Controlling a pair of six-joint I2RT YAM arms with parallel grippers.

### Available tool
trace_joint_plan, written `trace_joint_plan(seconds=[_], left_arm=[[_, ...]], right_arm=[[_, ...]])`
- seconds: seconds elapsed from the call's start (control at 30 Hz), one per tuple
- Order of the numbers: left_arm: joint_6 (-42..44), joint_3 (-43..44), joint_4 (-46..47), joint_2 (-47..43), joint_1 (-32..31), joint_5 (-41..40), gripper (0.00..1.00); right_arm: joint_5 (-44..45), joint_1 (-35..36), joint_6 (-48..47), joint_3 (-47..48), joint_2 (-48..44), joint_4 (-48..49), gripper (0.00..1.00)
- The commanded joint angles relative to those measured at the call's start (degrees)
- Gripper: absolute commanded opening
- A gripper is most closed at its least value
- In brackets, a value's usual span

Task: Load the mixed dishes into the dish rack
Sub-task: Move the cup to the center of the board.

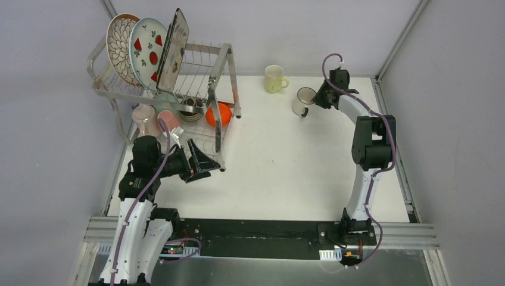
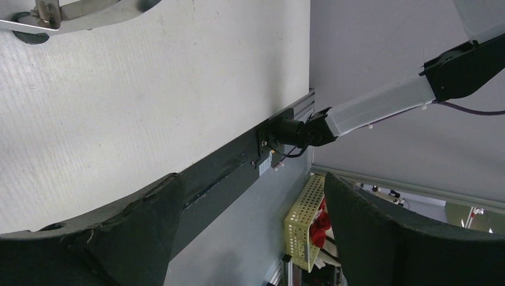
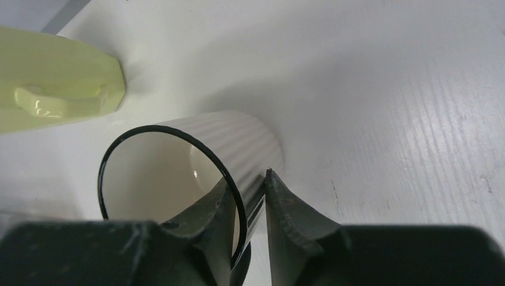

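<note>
From above, the dish rack (image 1: 199,68) fills the table's (image 1: 286,173) 10 o'clock corner, hard against the left wall. Three plates stand on edge in its upper tier. The petal-pattern plate (image 1: 121,47) is outermost, the red-fruit plate (image 1: 149,52) is beside it, and the square flowered plate (image 1: 173,50) comes next. In the lower tier sit the pink mug (image 1: 170,119), a paler mug (image 1: 143,116) at its 9 o'clock, the brown bowl (image 1: 192,108), and the orange bowl (image 1: 223,113) at the 3 o'clock end.

The left gripper (image 1: 199,164) hangs high by the rack's near right corner, at 6 o'clock from the orange bowl. Its fingers (image 2: 119,238) are spread wide with nothing between them. Its own camera looks across bare tabletop to the black strip (image 2: 232,161) along the near edge, and past that to a yellow perforated basket (image 2: 304,223) off the table.

The yellow mug (image 1: 274,78) stands at 12 o'clock, close to the far edge. The white mug (image 1: 304,101) is at its 4 o'clock, apart from it. The right gripper (image 3: 250,185) is clamped on its ribbed, black-rimmed wall, with one finger inside and one outside. I cannot tell whether the mug's base rests on the table. The right-hand rail runs near, at 3 o'clock of this gripper.

From the mugs toward 6 o'clock, the table's middle and near half lie open between the two arms.
</note>
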Motion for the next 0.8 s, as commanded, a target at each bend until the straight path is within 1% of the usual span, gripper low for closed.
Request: trace_joint_plan(seconds=[0.0, 0.23, 0.4, 0.5, 0.63, 0.77], left_arm=[[-1.24, 4.46, 0.81, 1.49, -0.4, 2.51, 0.88], [-0.88, 6.35, 0.76, 1.71, -0.68, 2.6, 0.88], [-2.24, 6.63, 0.76, 1.9, -0.68, 1.31, 0.85], [-2.28, 8.74, 0.78, 2.65, -0.83, 1.01, 0.84], [-2.8, 10.95, 0.85, 3.35, -1.53, 0.72, 0.84], [-3.55, 10.76, 1.15, 2.1, -4.48, -3.35, 0.83]], right_arm=[[-0.78, 0.03, -2.37, -3.41, -5.1, -1.98, 0.22], [-2.22, 0.13, -1.63, -16.02, -15.82, -0.1, 0.1], [-3.72, 0.08, -1.33, -25.44, -25.04, 0.06, 0.02], [-3.59, 0.21, -0.24, -30.42, -31.28, -2.88, 0.01], [-2.34, 1.03, 2.04, -34.87, -40.06, -11.54, 0.02], [-0.99, 1.82, 5.36, -39.6, -48.46, -17.79, 0.04]])
